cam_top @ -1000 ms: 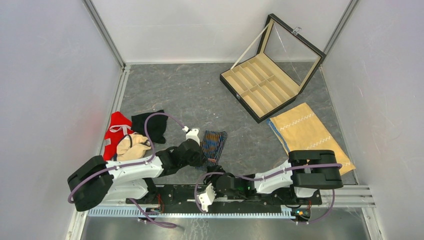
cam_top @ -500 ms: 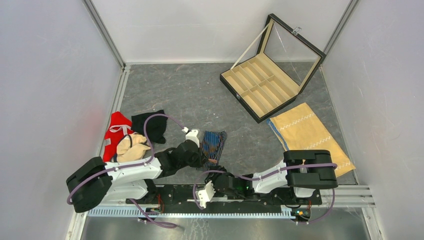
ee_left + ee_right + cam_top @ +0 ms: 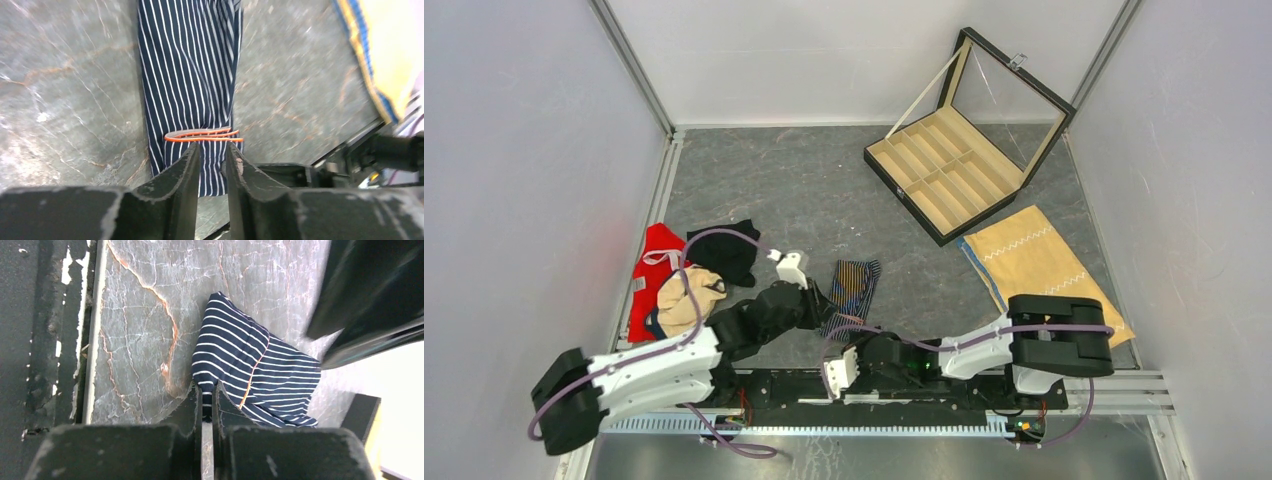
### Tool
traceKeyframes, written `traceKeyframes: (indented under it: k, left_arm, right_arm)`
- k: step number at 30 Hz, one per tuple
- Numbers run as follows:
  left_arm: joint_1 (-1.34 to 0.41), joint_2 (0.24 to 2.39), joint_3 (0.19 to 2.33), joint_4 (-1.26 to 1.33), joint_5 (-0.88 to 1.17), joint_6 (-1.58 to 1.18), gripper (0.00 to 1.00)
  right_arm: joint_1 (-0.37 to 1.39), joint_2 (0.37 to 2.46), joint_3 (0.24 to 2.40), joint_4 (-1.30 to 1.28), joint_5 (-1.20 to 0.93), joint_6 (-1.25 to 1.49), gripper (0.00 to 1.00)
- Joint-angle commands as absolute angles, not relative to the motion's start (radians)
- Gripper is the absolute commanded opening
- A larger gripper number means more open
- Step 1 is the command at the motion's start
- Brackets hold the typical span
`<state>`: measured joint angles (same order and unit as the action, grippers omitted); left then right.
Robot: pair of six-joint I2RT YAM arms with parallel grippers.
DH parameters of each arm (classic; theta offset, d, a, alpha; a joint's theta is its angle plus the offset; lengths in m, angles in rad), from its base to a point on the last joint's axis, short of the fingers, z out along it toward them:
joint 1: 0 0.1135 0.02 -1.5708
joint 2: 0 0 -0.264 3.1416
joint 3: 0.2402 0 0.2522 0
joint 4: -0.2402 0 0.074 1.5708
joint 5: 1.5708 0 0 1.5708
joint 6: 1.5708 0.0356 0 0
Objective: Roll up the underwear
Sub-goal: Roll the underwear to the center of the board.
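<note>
Stretched low, the left gripper (image 3: pixel 212 150) hovers slightly parted and empty over the striped underwear (image 3: pixel 190 75) near the desk's (image 3: pixel 75 100) front edge. The right gripper (image 3: pixel 206 387), also low, is closed, apparently on its hem.

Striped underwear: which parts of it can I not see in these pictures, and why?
- Left wrist view: the striped underwear is cut off by the top edge; the left claw hides its near end.
- Right wrist view: the blurred left arm overlaps its far corner.
- Top view: the left arm covers one side edge.

No legible text, apparently.
</note>
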<state>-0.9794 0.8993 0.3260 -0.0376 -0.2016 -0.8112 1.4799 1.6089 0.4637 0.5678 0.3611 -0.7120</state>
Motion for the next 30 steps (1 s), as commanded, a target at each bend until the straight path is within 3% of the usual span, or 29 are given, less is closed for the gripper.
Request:
traceKeyframes:
  k: [1,8,24,30]
  left_arm:
    - [-0.983,0.694,0.344,-0.123,-0.371,-0.884,0.35]
    - [-0.983,0.619,0.347,-0.223,-0.393,-0.862,0.33]
    - [-0.983,0.614,0.33,-0.153,-0.294,-0.804,0.19]
    - [-0.983,0.618,0.331,-0.124,-0.258,-0.774,0.15]
  right_arm:
    - [1.445,1.54,0.421,0.584,0.239,-0.524,0.01]
    - [1.351,1.473,0.357,0.679,0.03,-0.29,0.01]
    - [1.118,1.462,0.282,0.932,-0.328,0.096,0.01]
    - [1.029,1.518,0.33,0.907,-0.44,0.285,0.02]
